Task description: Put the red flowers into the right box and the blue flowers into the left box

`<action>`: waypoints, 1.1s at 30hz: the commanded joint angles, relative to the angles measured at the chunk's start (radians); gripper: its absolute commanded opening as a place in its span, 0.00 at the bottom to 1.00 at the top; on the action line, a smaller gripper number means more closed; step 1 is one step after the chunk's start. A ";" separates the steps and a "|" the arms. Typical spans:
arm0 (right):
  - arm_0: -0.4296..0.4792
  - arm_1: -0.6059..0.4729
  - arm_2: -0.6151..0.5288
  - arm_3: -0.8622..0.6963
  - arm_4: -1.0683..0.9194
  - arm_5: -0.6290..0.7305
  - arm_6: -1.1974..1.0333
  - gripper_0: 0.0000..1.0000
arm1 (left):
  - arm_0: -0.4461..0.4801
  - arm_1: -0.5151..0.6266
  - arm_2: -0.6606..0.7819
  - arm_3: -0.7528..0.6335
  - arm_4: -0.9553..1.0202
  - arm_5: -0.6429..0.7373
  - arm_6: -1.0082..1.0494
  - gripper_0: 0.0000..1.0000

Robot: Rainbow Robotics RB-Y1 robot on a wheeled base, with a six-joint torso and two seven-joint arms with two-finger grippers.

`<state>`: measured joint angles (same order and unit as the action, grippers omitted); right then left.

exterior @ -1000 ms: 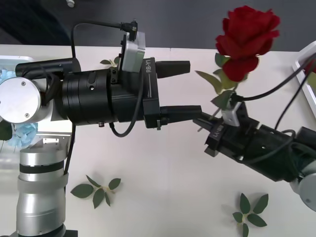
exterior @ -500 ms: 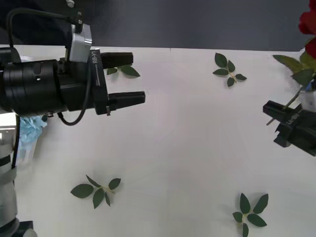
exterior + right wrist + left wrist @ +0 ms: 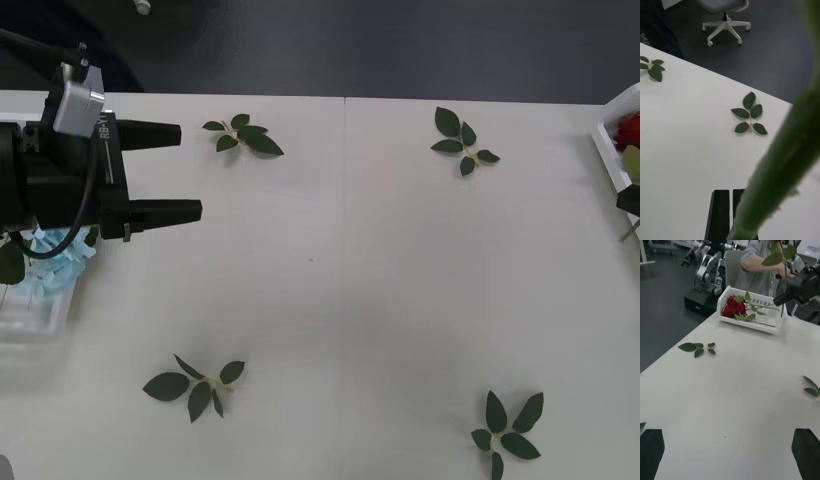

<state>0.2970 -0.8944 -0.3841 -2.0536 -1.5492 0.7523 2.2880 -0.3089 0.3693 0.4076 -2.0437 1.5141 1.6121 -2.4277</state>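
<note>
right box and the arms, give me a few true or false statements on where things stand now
1. The right box already has red flowers in it. True.
2. The left gripper is shut on a blue flower. False: its fingers are open and hold nothing.
3. The right gripper holds a rose by its stem beside the right box. True.
4. The blue flowers lie in the middle of the table. False: they are in the left box at the table's left edge.
5. Loose leaf sprigs lie on the table. True.
</note>
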 commanded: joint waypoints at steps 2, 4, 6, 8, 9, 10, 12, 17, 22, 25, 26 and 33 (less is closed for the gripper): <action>-0.101 -0.009 -0.044 0.092 0.095 0.087 -0.120 0.00 | 0.039 0.048 0.040 -0.038 -0.032 0.031 0.010 1.00; -0.136 -0.011 -0.061 0.119 0.144 0.131 -0.165 0.00 | 0.048 0.066 0.042 -0.038 -0.038 0.032 0.001 1.00; -0.173 -0.014 -0.082 0.148 0.199 0.190 -0.206 0.00 | 0.056 0.092 0.045 -0.038 -0.043 0.031 -0.010 1.00; -0.203 -0.014 -0.108 0.175 0.253 0.248 -0.254 0.00 | 0.059 0.112 0.049 -0.038 -0.054 0.032 -0.030 1.00; -0.216 -0.015 -0.119 0.185 0.276 0.275 -0.272 0.00 | 0.060 0.122 0.051 -0.038 -0.060 0.032 -0.047 1.00; -0.228 -0.018 -0.128 0.191 0.300 0.302 -0.289 0.00 | 0.063 0.131 0.054 -0.038 -0.066 0.031 -0.063 1.00; -0.242 -0.023 -0.145 0.202 0.360 0.351 -0.328 0.00 | 0.074 0.145 0.059 -0.038 -0.083 0.031 -0.102 1.00; -0.272 -0.075 -0.150 0.222 0.540 0.483 -0.440 0.00 | 0.093 0.149 0.094 -0.038 -0.120 0.031 -0.163 1.00; -0.292 -0.104 -0.147 0.225 0.673 0.584 -0.512 0.00 | 0.109 0.152 0.112 -0.038 -0.138 0.032 -0.180 1.00; -0.311 -0.121 -0.137 0.248 0.762 0.631 -0.532 0.00 | 0.119 0.151 0.131 -0.038 -0.150 0.032 -0.189 1.00; -0.323 -0.124 -0.125 0.251 0.824 0.647 -0.532 0.00 | 0.119 0.151 0.132 -0.036 -0.158 0.032 -0.195 1.00; -0.400 -0.129 -0.024 0.337 1.046 0.645 -0.584 0.00 | 0.122 0.151 0.143 -0.038 -0.192 0.031 -0.198 1.00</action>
<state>-0.0638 -0.9892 -0.4282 -1.7588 -0.5135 1.4176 1.7758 -0.1910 0.5047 0.5334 -2.0476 1.3348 1.6410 -2.5475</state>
